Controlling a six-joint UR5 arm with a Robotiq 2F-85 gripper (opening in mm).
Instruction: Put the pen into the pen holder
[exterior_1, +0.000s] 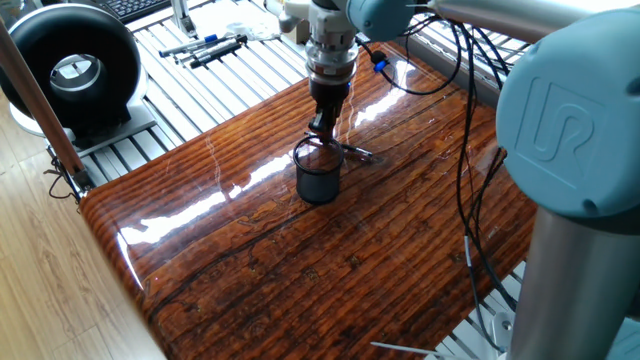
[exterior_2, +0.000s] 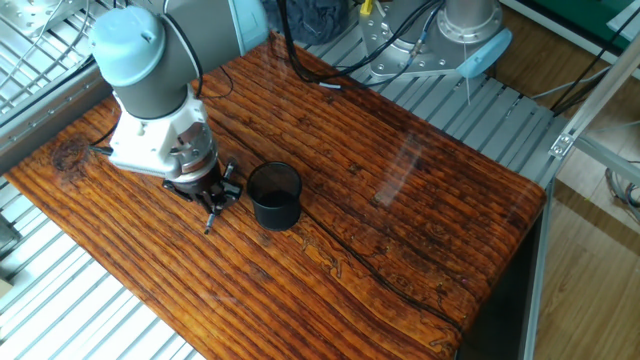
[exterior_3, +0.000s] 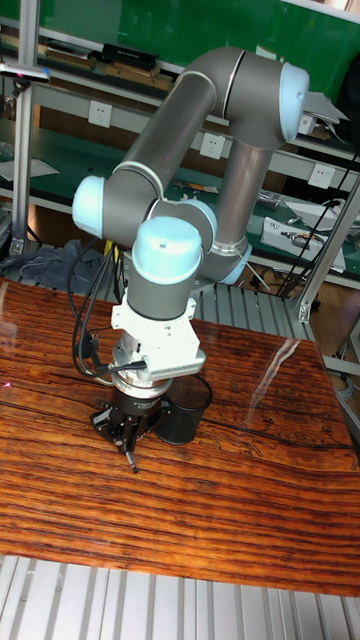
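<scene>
**a:** where's the pen (exterior_2: 211, 218) right now?

**b:** i have it pinched in the gripper (exterior_2: 214, 200). the fingers are closed around its middle, and it lies roughly level across them with an end sticking out on each side. i can't tell if the tip touches the wood.

**a:** and the pen holder (exterior_2: 275, 196)?

**b:** upright, about mid-worktop and somewhat toward the long edge by the metal slats. it sits just beside the gripper. in one fixed view the gripper (exterior_1: 322, 126) is right behind the pen holder (exterior_1: 318, 172), with the pen (exterior_1: 350, 152) poking out past the rim on the side toward the arm's base.

**a:** why hold it around the middle?

**b:** my guess is that a grip mid-shaft keeps the pen balanced, with an end sticking out on each side of the fingers.

**a:** is it over the opening yet?

**b:** no. in the tall view the pen (exterior_3: 130, 458) is outside the pen holder (exterior_3: 183, 408), on the side away from it. i judge it needs to be lifted clear of the rim, then moved across.

**a:** risk?

**b:** the mesh cup looks light. a low pass could knock it over.
</scene>
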